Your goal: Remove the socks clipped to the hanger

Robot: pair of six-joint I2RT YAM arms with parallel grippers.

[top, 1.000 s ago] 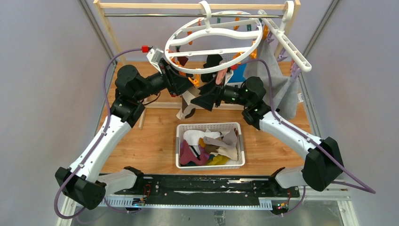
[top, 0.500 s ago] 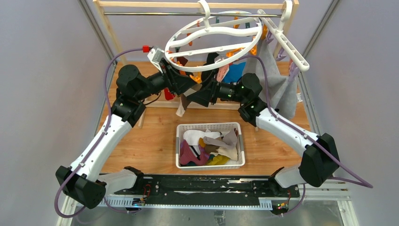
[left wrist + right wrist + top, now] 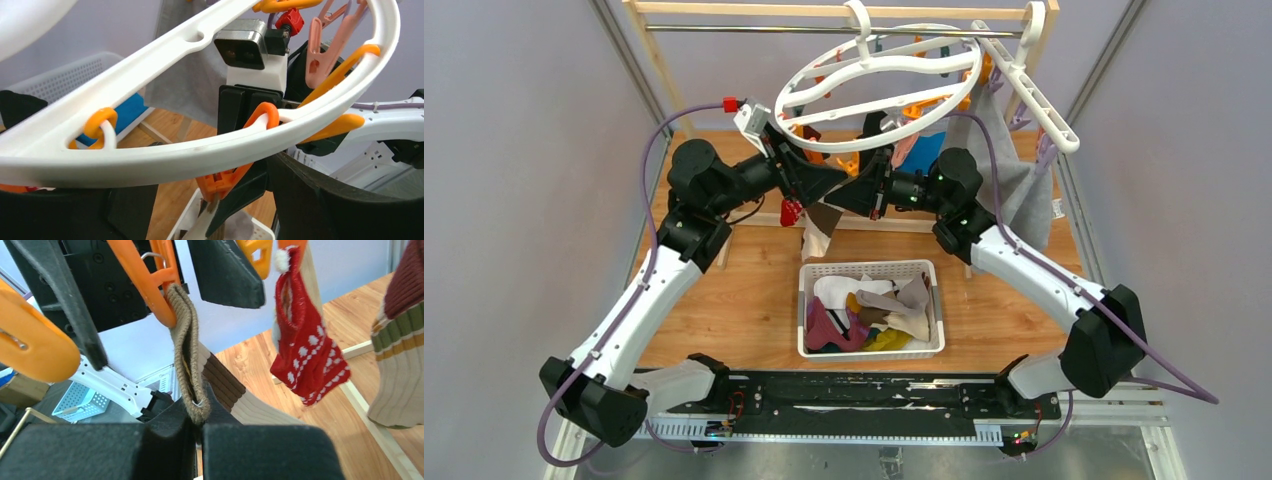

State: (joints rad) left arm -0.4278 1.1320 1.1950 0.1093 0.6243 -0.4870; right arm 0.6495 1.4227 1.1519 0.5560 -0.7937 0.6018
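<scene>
The hanger [image 3: 879,85], a round white ring with orange clips, hangs from the rail; its rim [image 3: 200,142] crosses the left wrist view. A brown-cream sock [image 3: 820,232] hangs from an orange clip [image 3: 150,285] under the ring's near edge. My right gripper [image 3: 197,432] is shut on that sock's knitted cuff [image 3: 186,360] just below the clip. My left gripper [image 3: 215,200] stands open, its black fingers [image 3: 225,275] on either side of the same clip [image 3: 225,182]. A red sock with white pattern [image 3: 307,360] and a striped sock [image 3: 400,355] hang further along.
A white basket [image 3: 871,272] holding several loose socks sits on the wooden table below the grippers. A straight white clip rack [image 3: 1029,90] and a large grey cloth [image 3: 1019,190] hang at the right. The wooden rail [image 3: 824,12] runs across the back.
My right gripper has shut on the brown-cream sock's cuff. The left jaws have widened around the clip. The ring has tipped up slightly.
</scene>
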